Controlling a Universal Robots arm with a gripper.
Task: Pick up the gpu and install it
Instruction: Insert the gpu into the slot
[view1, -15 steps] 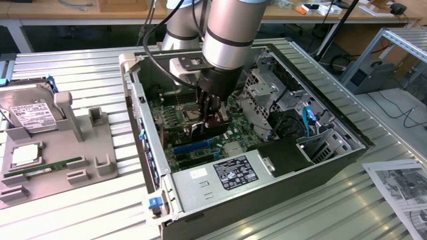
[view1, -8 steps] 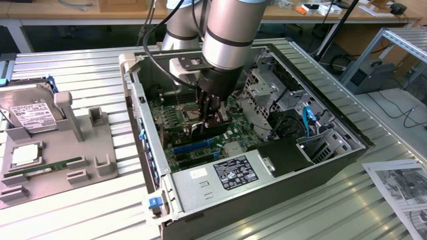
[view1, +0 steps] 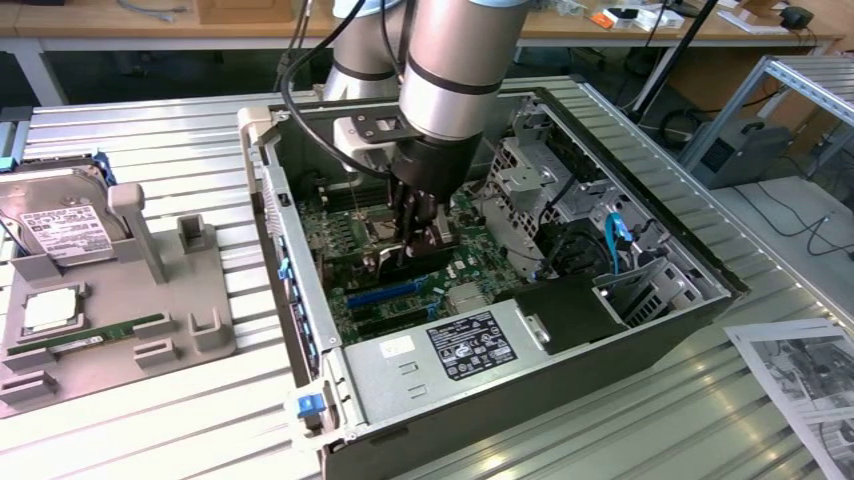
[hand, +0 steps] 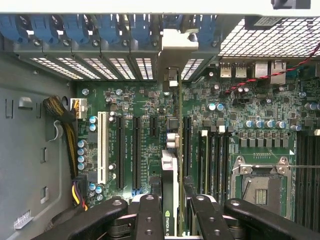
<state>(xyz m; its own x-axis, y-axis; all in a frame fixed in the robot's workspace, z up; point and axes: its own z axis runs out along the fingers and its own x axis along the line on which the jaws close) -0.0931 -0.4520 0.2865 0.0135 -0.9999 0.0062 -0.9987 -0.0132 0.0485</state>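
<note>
Clenched on the gpu (view1: 398, 265), the gripper (view1: 424, 235) reached down into the open computer case (view1: 287, 230) in the exterior view and held the card on edge, low over the motherboard (view1: 334, 225). Whether the card's edge had met a slot could not be told from there. That case also housed a labelled power supply (view1: 454, 350) near its front corner. On the exterior view's left a grey parts tray (view1: 200, 340) carried a hard drive (view1: 60, 225) standing upright and a green memory stick (view1: 94, 335) lying in a groove. In the wrist view, the gripper (hand: 175, 210) pinched the gpu (hand: 170, 175) from both sides. The card ran edge-on between the black expansion slots (hand: 120, 155), and its silver bracket (hand: 172, 45) was up at the rear wall under the blue retention clips (hand: 75, 27). The slot beneath it was hidden by the card itself. Seating it well would likely call for a level card, the bracket square in its opening, and even, straight pressure — any tilt could jam one end.
</note>
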